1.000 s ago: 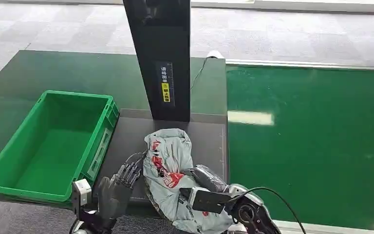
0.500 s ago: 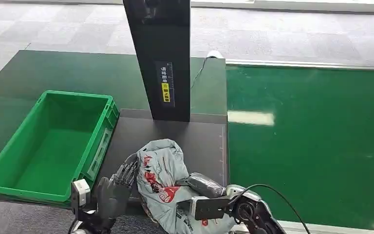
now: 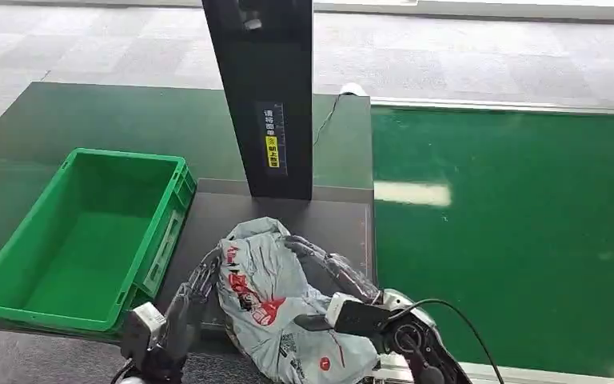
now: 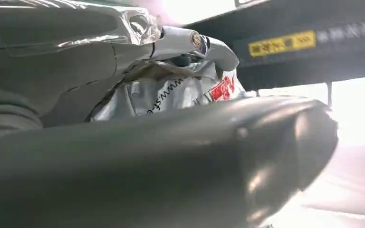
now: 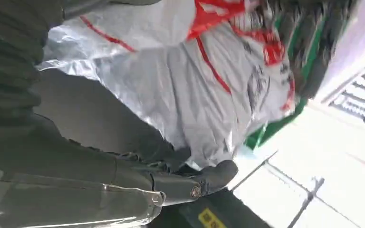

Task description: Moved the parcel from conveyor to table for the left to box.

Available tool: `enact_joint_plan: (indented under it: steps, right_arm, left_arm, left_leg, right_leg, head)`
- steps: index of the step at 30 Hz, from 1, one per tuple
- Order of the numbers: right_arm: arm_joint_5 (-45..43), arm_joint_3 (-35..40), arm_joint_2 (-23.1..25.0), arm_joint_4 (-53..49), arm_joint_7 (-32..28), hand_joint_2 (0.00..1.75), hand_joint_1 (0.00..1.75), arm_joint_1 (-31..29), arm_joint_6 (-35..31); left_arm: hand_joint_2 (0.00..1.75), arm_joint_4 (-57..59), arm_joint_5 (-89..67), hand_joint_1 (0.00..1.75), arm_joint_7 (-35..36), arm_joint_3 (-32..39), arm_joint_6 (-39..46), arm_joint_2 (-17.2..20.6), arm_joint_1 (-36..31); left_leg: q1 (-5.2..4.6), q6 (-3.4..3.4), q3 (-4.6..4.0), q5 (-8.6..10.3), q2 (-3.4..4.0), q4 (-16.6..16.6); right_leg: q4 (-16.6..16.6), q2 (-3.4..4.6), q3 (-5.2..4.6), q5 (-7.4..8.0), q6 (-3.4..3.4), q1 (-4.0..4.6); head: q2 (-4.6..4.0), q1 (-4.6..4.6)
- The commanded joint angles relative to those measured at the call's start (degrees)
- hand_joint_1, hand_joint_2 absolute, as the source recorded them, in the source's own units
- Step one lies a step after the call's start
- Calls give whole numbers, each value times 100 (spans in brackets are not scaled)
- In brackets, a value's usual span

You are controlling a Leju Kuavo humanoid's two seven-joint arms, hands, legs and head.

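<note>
Grey parcel (image 3: 276, 300) hiding right hand (image 3: 328, 272) palm, left hand (image 3: 196, 284) fingertips

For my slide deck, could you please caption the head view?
Both hands, left hand and right hand, flank a grey parcel beside the green crate.

The grey parcel (image 3: 276, 308) now lies lower and further toward the left hand (image 3: 182, 308) than a second ago, its upper end dropped away from the black post. The right hand (image 3: 328, 272) has opened out: its fingers (image 3: 344, 276), earlier curled at the bag's lower right side, now stretch up along that side to its top edge. The left hand has kept its height, its fingers (image 3: 201, 276) now touching the parcel's left edge instead of standing just beside it.
</note>
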Motion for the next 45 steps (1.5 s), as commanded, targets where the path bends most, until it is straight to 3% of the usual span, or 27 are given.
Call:
enact_joint_plan:
  steps: [1, 32, 33, 36, 45]
  right_arm:
    - [-181, -503, 256, -246, 62, 175, 0, 28, -251]
    - [-307, -587, 253, -347, 58, 175, 0, 81, -315]
    - [-400, -653, 300, -373, 26, 175, 0, 110, -369]
    - [-567, -721, 258, -513, 40, 175, 0, 177, -415]
    - [-542, -877, 357, -792, 177, 175, 0, 429, -528]
  left_arm:
    - [0, -67, -749, 0, -54, -554, 324, 118, 21]
    - [0, -60, -1278, 0, -85, -748, 545, 167, -34]
    - [175, -53, -1500, 0, -54, -850, 556, 261, -75]
    - [175, 34, -2237, 0, 127, -1073, 887, 335, -195]
    - [175, 1033, -4214, 0, 1556, -1417, 1543, 319, -696]
  left_leg:
    - [-2, 5, -3, 3, -18, -1]
    - [0, 8, -2, 5, -23, -4]
    - [0, 7, 0, 4, -19, -4]
    - [-1, 5, -2, 5, -25, -3]
    - [-1, 9, 3, 9, -37, -11]
  right_leg:
    - [0, 6, -2, 0, -2, -3]
    - [-5, 13, 0, 4, -3, 0]
    - [-5, 12, 1, 3, -3, -1]
    - [-3, 2, 0, 1, -3, -1]
    - [-11, 4, 7, 4, -3, -2]
  head:
    - [0, -2]
    - [0, -2]
    - [0, -2]
    - [0, -2]
    - [0, -2]
